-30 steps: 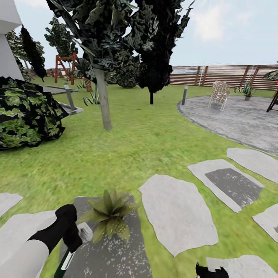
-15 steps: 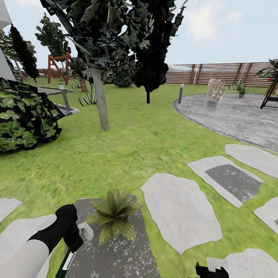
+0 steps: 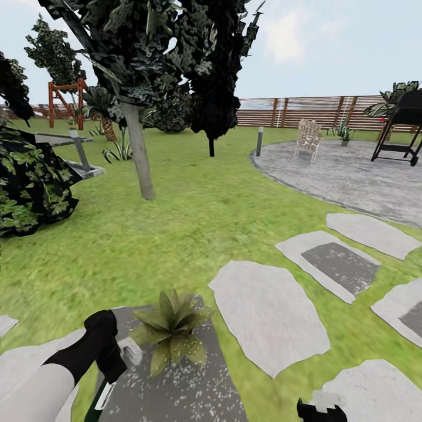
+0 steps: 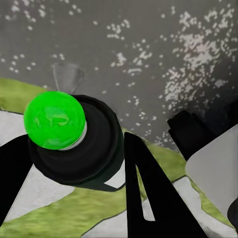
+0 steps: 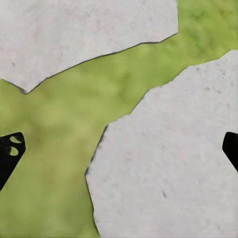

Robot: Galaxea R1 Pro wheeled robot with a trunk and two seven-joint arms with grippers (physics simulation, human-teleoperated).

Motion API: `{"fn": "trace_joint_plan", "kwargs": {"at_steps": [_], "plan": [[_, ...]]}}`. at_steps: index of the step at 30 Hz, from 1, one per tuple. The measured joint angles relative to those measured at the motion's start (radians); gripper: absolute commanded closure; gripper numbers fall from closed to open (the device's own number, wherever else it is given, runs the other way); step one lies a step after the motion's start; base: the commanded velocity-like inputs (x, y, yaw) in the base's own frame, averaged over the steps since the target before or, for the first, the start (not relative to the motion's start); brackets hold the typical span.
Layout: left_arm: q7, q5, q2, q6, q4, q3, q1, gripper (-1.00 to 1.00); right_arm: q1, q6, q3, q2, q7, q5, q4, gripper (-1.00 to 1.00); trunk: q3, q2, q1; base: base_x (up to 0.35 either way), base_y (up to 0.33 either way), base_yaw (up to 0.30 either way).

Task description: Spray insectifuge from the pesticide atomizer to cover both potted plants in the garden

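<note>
Pesticide atomizer [image 3: 101, 397] is pinched in my left gripper [image 3: 111, 366] down at about 7 o'clock in the head view, slim bottle hanging below the black wrist with its white band showing; from the left wrist cam I'm looking straight at its bright green cap [image 4: 54, 119] sat in a black collar, dark fingers [image 4: 144, 193] on either side of it. One potted plant [image 3: 170, 331], a low olive rosette, sits just beside the gripper at roughly 6 o'clock, on a dark speckled stepping stone [image 3: 176, 387]. My right gripper [image 3: 319, 410] barely peeks in at 5 o'clock; its wrist cam has the fingertips [image 5: 10, 148] spread wide apart over grass and pale paving stones [image 5: 163, 168]. Grey patio [image 3: 351, 176], a chair [image 3: 308, 139] and the slatted fence [image 3: 305, 111] are off around 1 to 2 o'clock
</note>
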Motion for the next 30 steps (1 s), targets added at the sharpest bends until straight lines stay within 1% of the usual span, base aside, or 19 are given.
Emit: {"fn": "trace_joint_plan", "kwargs": {"at_steps": [6, 13, 20, 22, 24, 26, 29, 30], "plan": [[0.000, 0.000, 0.000, 0.000, 0.000, 0.000, 0.000, 1.00, 0.000, 0.000, 0.000, -0.001, 0.001, 0.000, 0.000, -1.00, 0.000, 0.000, 0.000, 0.123, 0.269, -0.229], [0.001, 0.002, -0.002, 0.000, 0.001, -0.003, 0.000, 1.00, 0.000, 0.000, 0.000, 0.000, 0.001, 0.000, 0.000, -1.00, 0.000, 0.000, 0.000, 0.016, 0.024, -0.247], [0.001, 0.002, -0.001, 0.000, 0.000, -0.003, 0.000, 1.00, 0.000, 0.000, 0.001, -0.001, 0.002, 0.002, 0.001, -1.00, 0.000, 0.000, 0.000, 0.000, 0.000, -0.028], [0.001, 0.005, -0.004, 0.000, 0.014, -0.003, 0.001, 1.00, 0.000, 0.000, 0.002, -0.001, 0.002, 0.003, 0.002, -1.00, 0.000, 0.000, 0.000, 0.000, 0.000, 0.000], [0.001, 0.005, -0.019, 0.000, 0.029, -0.004, 0.011, 1.00, 0.000, 0.000, 0.002, -0.001, 0.002, 0.003, 0.002, -1.00, 0.000, 0.000, 0.000, 0.000, 0.000, 0.000], [0.002, 0.003, -0.028, -0.002, 0.035, -0.006, 0.038, 1.00, 0.000, 0.000, 0.002, -0.001, 0.002, 0.003, 0.002, -1.00, 0.000, 0.000, 0.000, 0.000, 0.000, 0.000], [0.002, 0.002, -0.022, -0.013, 0.040, -0.006, 0.054, 1.00, 0.000, 0.000, 0.002, -0.001, 0.002, 0.003, 0.002, -1.00, 0.000, 0.000, 0.000, 0.000, 0.000, 0.000], [0.002, 0.002, -0.021, -0.042, 0.041, -0.006, 0.056, 1.00, 0.000, 0.000, 0.002, -0.001, 0.002, 0.003, 0.002, -1.00, 0.000, 0.000, 0.000, 0.000, 0.000, 0.000]]}}
